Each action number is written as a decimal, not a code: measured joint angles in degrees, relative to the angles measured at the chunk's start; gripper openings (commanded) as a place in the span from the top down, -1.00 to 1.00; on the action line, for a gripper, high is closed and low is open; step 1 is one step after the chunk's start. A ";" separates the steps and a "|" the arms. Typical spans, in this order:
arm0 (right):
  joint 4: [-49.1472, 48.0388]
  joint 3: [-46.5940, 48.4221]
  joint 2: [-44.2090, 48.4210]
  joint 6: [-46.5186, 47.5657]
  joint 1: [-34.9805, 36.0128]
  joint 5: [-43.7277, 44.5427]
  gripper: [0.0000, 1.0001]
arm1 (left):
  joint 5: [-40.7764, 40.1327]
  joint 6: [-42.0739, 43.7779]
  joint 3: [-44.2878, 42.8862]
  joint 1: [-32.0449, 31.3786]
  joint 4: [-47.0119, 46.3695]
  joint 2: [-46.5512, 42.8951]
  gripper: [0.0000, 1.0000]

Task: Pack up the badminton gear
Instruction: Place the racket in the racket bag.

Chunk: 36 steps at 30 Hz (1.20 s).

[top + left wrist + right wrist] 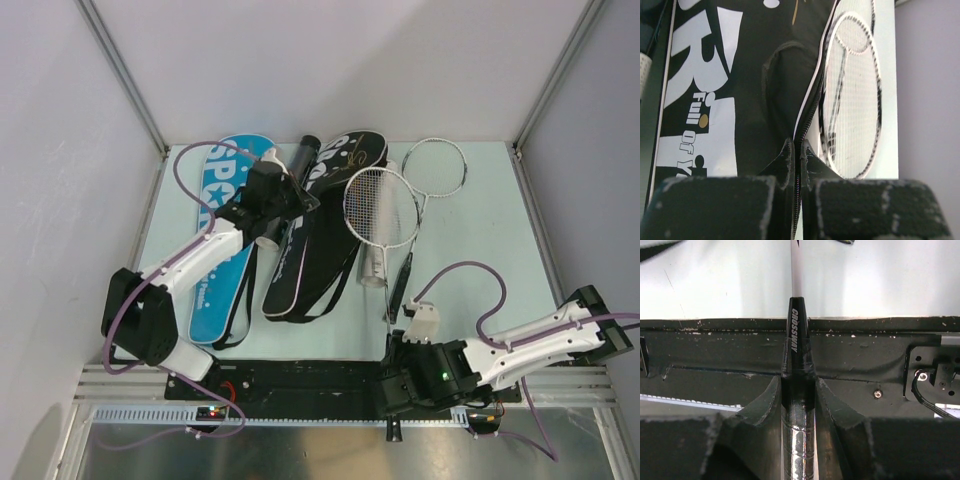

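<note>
The black racket cover [325,235] lies mid-table, and my left gripper [290,200] is shut on its zipper edge [812,100]; the zipper chain runs between the closed fingers of the left gripper [796,150]. A blue "SPORT" cover [225,245] lies to its left. Two thin-framed rackets [380,205] [436,165] lie to the right, also seen in the left wrist view [852,100]. My right gripper [398,385] is at the near edge, shut on a racket's black handle [799,440]. The pale shaft [796,270] runs away from the right gripper [799,382].
A black tube [302,155] lies at the back between the covers. A whitish tube [372,265] lies under the nearer racket head. The black base rail [715,350] runs below my right gripper. Metal frame posts [120,75] stand at the back corners.
</note>
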<state>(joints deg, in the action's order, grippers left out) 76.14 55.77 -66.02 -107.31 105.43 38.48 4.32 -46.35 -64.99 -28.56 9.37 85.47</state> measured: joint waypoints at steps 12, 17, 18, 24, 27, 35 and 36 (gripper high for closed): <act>0.02 0.66 -3.10 0.50 1.51 -1.42 1.00 | -0.48 0.00 -3.04 1.33 -1.53 0.52 1.00; -0.07 3.96 -5.40 4.31 -0.79 3.17 1.00 | 2.75 -0.20 0.44 1.27 -3.63 0.35 1.00; -0.28 4.87 -6.16 6.25 -2.32 4.57 1.00 | 3.58 -0.24 1.44 1.20 -4.11 0.31 1.00; -13.03 6.69 -9.84 27.45 -18.84 9.18 1.00 | 7.02 -0.90 6.69 0.02 -5.70 -0.72 1.00; -22.01 6.69 -11.34 37.83 -25.77 9.27 1.00 | 8.50 -2.10 8.90 -0.44 -6.73 -2.67 1.00; -45.44 6.71 -19.91 53.42 -36.61 10.21 1.00 | 11.45 -7.80 15.17 -0.52 -10.93 -7.48 1.00; -47.84 6.71 -21.44 54.58 -37.27 9.99 1.00 | 11.34 -8.68 15.74 -0.42 -12.04 -7.50 1.00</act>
<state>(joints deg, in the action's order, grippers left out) 28.29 62.48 -87.46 -52.73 68.16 48.47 15.66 -55.02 -49.25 -28.97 -2.68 77.97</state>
